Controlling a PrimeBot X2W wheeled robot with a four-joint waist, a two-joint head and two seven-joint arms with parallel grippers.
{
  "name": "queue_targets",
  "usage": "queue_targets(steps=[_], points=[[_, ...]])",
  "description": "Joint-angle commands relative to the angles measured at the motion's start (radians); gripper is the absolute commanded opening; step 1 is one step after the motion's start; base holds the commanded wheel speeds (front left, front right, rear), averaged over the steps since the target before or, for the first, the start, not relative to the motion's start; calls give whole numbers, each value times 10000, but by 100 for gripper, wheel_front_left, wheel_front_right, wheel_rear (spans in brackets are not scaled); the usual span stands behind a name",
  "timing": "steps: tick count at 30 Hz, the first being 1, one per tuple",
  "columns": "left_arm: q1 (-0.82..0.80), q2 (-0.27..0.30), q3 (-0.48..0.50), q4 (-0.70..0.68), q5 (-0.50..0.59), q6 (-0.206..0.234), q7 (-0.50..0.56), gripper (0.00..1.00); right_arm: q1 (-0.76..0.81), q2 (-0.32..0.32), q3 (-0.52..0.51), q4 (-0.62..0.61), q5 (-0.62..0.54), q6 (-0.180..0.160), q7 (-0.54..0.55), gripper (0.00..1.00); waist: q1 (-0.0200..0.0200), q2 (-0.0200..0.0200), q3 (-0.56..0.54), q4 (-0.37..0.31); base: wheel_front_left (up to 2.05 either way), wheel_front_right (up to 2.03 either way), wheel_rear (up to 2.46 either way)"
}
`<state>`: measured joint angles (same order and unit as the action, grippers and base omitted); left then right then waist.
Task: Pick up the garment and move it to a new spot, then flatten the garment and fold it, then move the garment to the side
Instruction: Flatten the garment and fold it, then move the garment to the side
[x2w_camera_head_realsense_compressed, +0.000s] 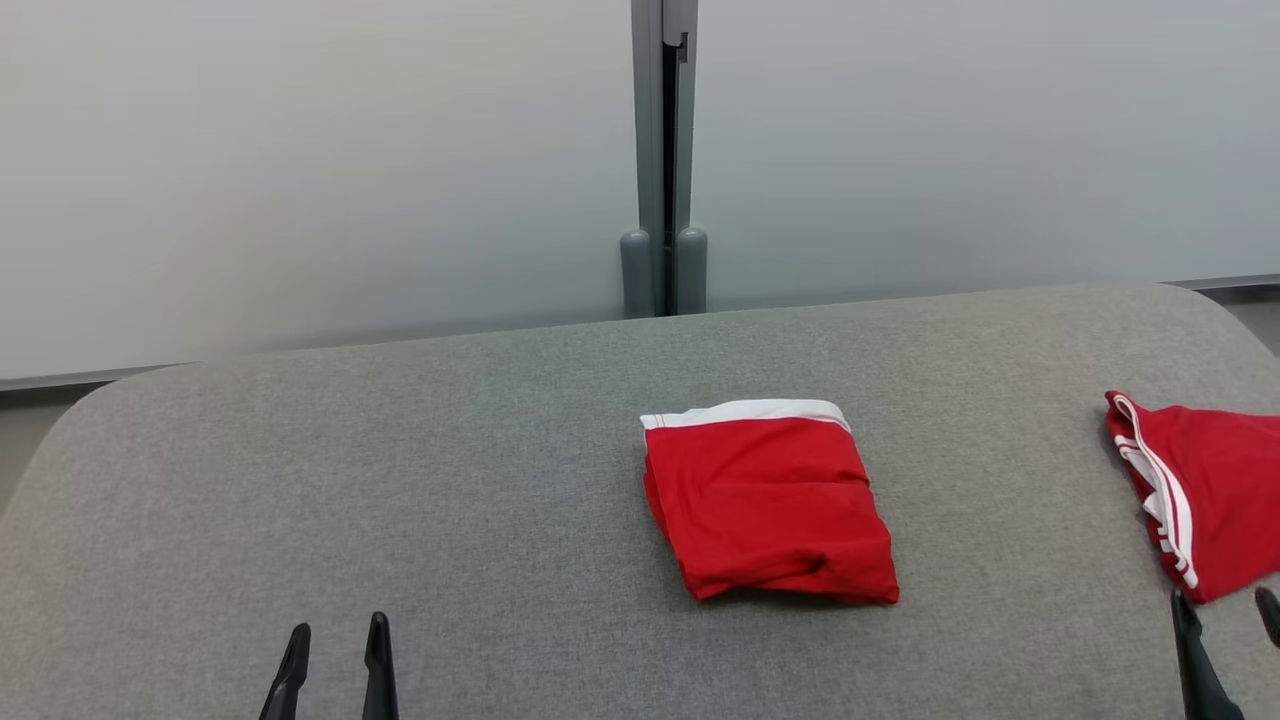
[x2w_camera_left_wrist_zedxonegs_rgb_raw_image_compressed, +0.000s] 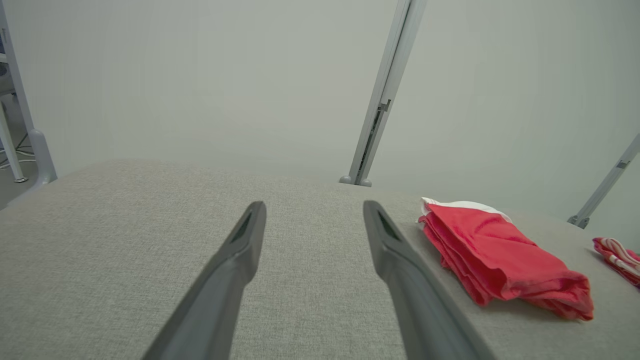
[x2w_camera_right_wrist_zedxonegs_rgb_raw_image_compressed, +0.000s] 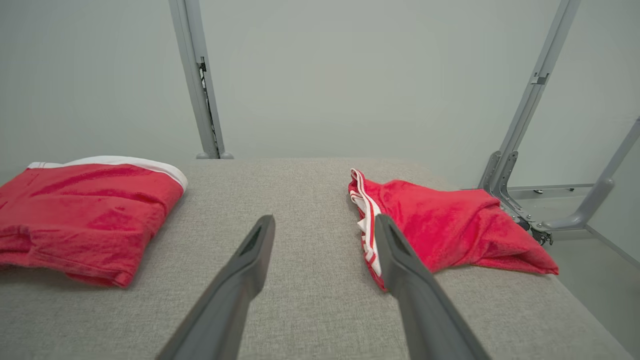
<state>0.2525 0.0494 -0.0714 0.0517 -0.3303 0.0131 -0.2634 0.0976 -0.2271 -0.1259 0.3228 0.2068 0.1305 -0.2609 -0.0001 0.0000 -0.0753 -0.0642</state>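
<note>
A folded red garment (x2w_camera_head_realsense_compressed: 770, 500) with a white waistband lies in the middle of the grey cushioned surface (x2w_camera_head_realsense_compressed: 400, 480); it also appears as the red garment (x2w_camera_left_wrist_zedxonegs_rgb_raw_image_compressed: 500, 255) and the red garment (x2w_camera_right_wrist_zedxonegs_rgb_raw_image_compressed: 85, 215) in the wrist views. My left gripper (x2w_camera_head_realsense_compressed: 335, 635) rests open at the lower left, well apart from it, with nothing between its fingers (x2w_camera_left_wrist_zedxonegs_rgb_raw_image_compressed: 245, 235). My right gripper (x2w_camera_head_realsense_compressed: 1225, 605) is open at the lower right, its fingers (x2w_camera_right_wrist_zedxonegs_rgb_raw_image_compressed: 260, 240) just short of a second red garment.
A second folded red garment (x2w_camera_head_realsense_compressed: 1200, 490) with white stripes sits at the right edge of the surface, also seen as the striped garment (x2w_camera_right_wrist_zedxonegs_rgb_raw_image_compressed: 445, 225). A grey post (x2w_camera_head_realsense_compressed: 662, 160) stands behind, between pale panels. The surface drops off at the right (x2w_camera_right_wrist_zedxonegs_rgb_raw_image_compressed: 575, 300).
</note>
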Motion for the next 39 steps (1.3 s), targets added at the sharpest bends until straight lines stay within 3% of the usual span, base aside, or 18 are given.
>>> queue_targets(steps=[1,8,13,19,25,33,39], points=[[50,30,74,6,59,-27,-12,100,72,12,-139,-62,-119,4,-54,100,1,0,-16,-6,0,0,0],[68,31,127,-63,36,-43,-12,100,61,480,-418,-149,-266,3,-53,100,1,0,0,-15,0,0,0],[-141,33,-89,-117,142,-102,-12,100,-740,296,412,-57,442,3,-48,100,1,0,181,223,0,0,0],[-324,26,-460,-76,253,-126,-12,100,-2626,-661,2663,232,2735,3,2184,100,1,0,624,626,0,0,0],[-679,31,-854,-13,47,-83,-12,100,-4213,-1182,3807,1124,4486,9,4328,100,1,0,1246,1295,0,0,0],[-1187,28,-1209,14,187,-35,-12,100,-5357,-1035,4308,2890,5629,9,4820,100,1,0,2000,2157,0,0,0],[-1288,29,-1289,9,195,63,-12,100,-5540,-874,4676,3610,6247,9,5072,100,1,0,2181,2385,0,0,0]])
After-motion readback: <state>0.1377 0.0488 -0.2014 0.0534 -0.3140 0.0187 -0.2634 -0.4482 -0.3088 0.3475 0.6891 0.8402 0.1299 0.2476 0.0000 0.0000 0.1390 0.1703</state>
